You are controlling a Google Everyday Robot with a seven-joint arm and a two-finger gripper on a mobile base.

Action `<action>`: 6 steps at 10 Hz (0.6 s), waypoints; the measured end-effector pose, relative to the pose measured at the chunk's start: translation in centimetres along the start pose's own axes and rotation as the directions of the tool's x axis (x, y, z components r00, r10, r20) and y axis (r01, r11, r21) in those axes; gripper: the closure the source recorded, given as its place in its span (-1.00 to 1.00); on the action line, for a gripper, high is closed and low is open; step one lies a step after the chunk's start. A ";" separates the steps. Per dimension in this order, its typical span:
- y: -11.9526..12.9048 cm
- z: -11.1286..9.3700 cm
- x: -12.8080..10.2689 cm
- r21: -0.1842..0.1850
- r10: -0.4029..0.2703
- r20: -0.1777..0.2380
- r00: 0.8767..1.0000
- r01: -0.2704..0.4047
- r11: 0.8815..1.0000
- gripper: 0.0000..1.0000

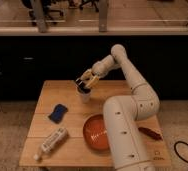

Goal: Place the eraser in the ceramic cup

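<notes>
Table (47,92) fills the lower frame; the ceramic cup (84,96) stands at upper centre. Directly above its mouth hangs the gripper (84,82), the dark eraser (81,85) at its tips; I cannot tell whether the fingers grip it. Release should happen centred, low over the rim.

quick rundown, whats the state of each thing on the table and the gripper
gripper: right above the ceramic cup, dark eraser at its fingertips
eraser: at the cup's mouth, not clearly dropped in
ceramic cup: upright, far side of table
blue pad: lying flat, left side
white bottle: on its side, front left
orange-red bowl: upright, partly hidden by the arm
</notes>
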 end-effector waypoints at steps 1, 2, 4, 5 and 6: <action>0.0 0.0 0.0 0.000 0.000 0.000 1.000 0.000 1.000 0.10; 0.0 0.0 0.0 0.000 0.000 0.000 1.000 0.000 1.000 -0.11; 0.0 0.0 0.0 0.000 0.000 0.000 1.000 0.000 1.000 -0.50; 0.0 0.0 0.0 0.000 0.000 0.000 1.000 0.000 1.000 -0.59; 0.0 0.0 0.0 0.000 0.000 0.000 1.000 0.000 1.000 -0.60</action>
